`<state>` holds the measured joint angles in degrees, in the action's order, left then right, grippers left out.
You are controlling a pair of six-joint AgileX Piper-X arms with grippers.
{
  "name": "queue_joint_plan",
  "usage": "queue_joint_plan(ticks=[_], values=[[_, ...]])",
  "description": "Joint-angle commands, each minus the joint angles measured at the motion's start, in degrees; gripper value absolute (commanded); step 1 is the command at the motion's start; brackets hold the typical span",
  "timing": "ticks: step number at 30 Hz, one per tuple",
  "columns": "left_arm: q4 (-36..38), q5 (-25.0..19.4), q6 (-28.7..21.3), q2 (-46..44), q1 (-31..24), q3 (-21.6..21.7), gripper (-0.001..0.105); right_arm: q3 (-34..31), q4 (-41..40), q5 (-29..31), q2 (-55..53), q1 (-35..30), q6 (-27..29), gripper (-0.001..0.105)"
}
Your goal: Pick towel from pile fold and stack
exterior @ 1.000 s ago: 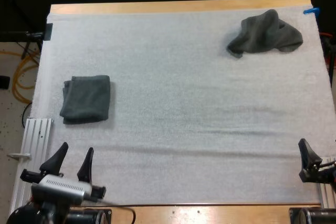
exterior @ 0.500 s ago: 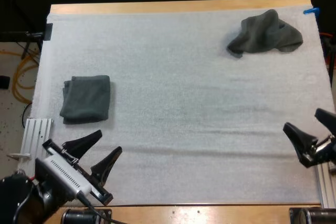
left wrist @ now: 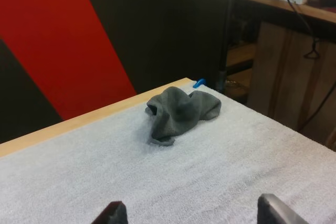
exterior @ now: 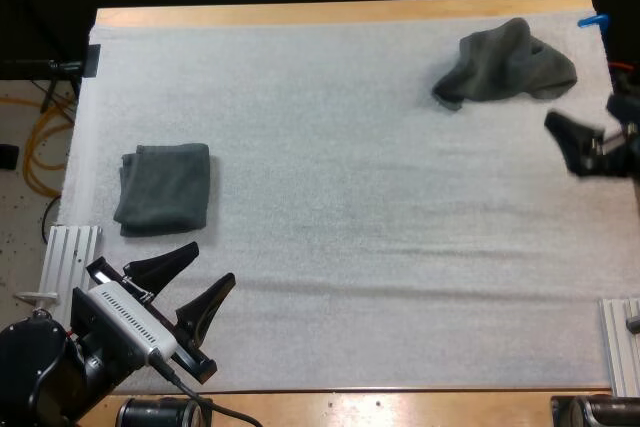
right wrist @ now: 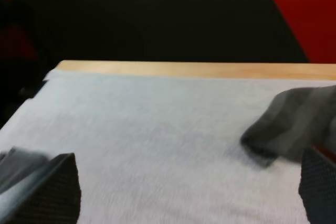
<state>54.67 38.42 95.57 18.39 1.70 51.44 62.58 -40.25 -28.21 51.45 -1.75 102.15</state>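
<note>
A crumpled dark grey-green towel (exterior: 505, 62) lies at the mat's far right corner. A folded towel (exterior: 165, 187) rests flat near the left edge. My left gripper (exterior: 190, 282) hovers open over the near left of the mat, just in front of the folded towel, with nothing between its fingers. It points across the mat at the crumpled towel (left wrist: 181, 109), well beyond its open fingertips (left wrist: 275, 211). My right gripper (exterior: 595, 127) is open at the right edge, a short way in front of the crumpled towel (right wrist: 291, 124). The folded towel (right wrist: 18, 162) shows past one finger.
The white mat (exterior: 350, 217) covers most of the wooden table (exterior: 340, 13). Metal rails sit at the near left (exterior: 68, 252) and near right (exterior: 620, 342) corners. Yellow cables lie on the floor (exterior: 40, 147) left of the table.
My right gripper has moved along the right edge from the near corner up toward the crumpled towel. My left gripper turned toward the right a second ago and has since barely shifted.
</note>
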Motion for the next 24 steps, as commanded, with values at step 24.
queue_joint_plan(ticks=[24], values=[[-0.5, 0.8, 3.6, 0.0, -0.1, 0.3, 0.051, 20.4, 2.4, 24.7, 43.3, 0.1, -7.0, 0.082]])
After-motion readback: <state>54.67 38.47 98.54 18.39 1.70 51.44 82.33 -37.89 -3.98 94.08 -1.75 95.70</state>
